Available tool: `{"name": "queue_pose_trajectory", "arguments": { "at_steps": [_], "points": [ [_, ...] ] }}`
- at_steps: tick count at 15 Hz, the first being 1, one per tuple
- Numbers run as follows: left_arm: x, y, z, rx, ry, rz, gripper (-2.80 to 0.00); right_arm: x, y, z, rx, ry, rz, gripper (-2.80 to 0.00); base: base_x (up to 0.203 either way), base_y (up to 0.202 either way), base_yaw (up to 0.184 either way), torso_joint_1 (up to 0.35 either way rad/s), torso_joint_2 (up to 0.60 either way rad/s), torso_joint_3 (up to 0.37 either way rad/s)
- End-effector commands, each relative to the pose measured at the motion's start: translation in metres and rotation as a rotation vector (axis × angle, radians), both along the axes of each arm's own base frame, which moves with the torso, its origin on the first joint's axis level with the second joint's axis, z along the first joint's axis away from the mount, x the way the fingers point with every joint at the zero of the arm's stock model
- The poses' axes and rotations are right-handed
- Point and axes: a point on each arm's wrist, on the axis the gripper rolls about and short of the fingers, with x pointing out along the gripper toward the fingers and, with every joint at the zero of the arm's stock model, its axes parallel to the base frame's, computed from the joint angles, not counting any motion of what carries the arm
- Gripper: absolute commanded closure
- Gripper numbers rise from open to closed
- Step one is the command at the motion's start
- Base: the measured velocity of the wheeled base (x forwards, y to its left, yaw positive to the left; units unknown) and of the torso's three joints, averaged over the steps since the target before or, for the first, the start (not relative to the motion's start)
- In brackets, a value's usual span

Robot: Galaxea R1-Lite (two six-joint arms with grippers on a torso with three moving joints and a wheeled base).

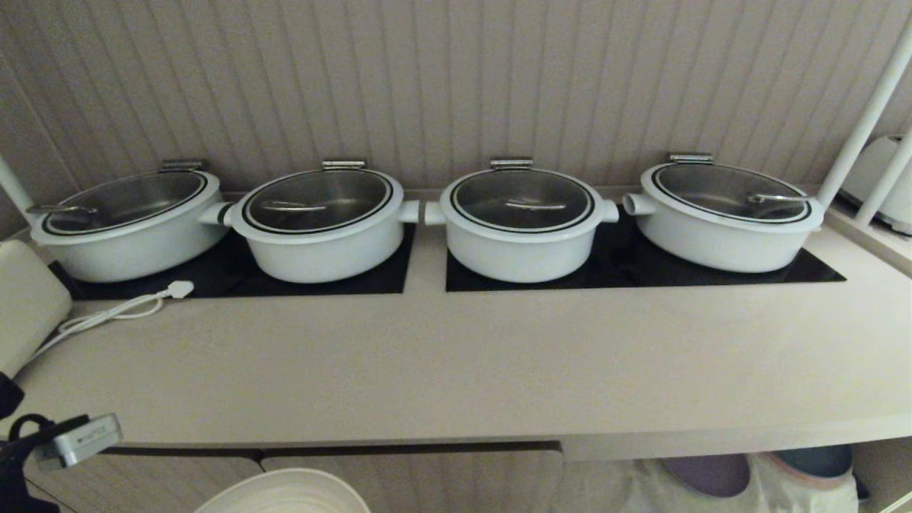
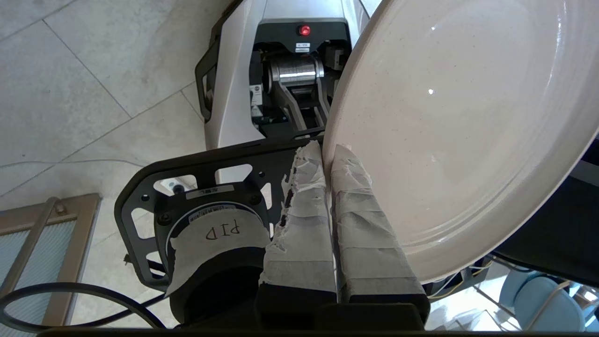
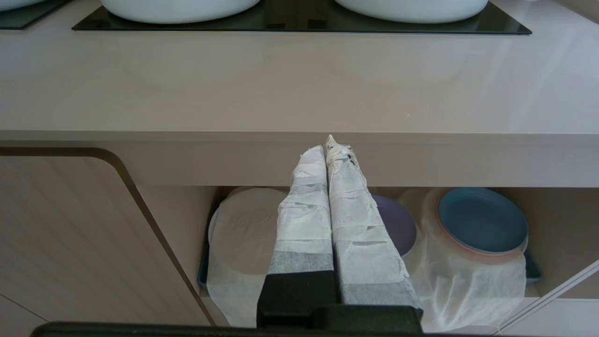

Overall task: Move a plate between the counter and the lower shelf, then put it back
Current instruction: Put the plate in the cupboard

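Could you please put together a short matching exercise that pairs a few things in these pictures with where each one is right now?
Things:
1. plate
2. blue plate
3. white pots
4. right gripper

Places:
A. on the black hob panels
B. clamped at its rim by the left gripper
C. on white cloth in the lower shelf
D. shut and empty, before the counter edge

Pairs: 1-B, 2-C, 3-A, 4-D

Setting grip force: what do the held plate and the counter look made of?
Plate: likely glazed ceramic, cream and finely speckled, with small glints and a ringed rim. Counter: smooth pale-beige slab with a soft sheen, maybe laminate or stone composite; can't tell which.
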Motion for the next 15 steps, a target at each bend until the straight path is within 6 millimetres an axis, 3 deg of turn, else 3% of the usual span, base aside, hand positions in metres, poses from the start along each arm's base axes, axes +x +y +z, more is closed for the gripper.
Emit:
{"name": "queue_pose_trajectory", "arguments": {
  "at_steps": [1, 9, 15],
  "points": [
    [-0.0002, -0.0001, -0.0005, -0.004, 0.008, -0.001, 0.0, 0.0001, 0.0, 0.0, 0.0, 0.002, 0.001, 0.0, 0.0, 0.0, 0.0, 0.0, 0.0, 0.0],
    [0.0006, -0.0017, -0.0004, -0.005, 0.006, -0.018, 0.0, 0.0001, 0.0, 0.0001, -0.002, 0.0, -0.001, 0.0, 0.001, -0.004, -0.001, 0.0, 0.0, 0.001],
    [0.0013, -0.0024, -0.0007, -0.005, 0.007, -0.026, 0.0, 0.0001, 0.0, 0.0001, -0.002, 0.0, -0.001, 0.0, 0.0, -0.178, -0.002, 0.004, 0.0, 0.001]
  ]
}}
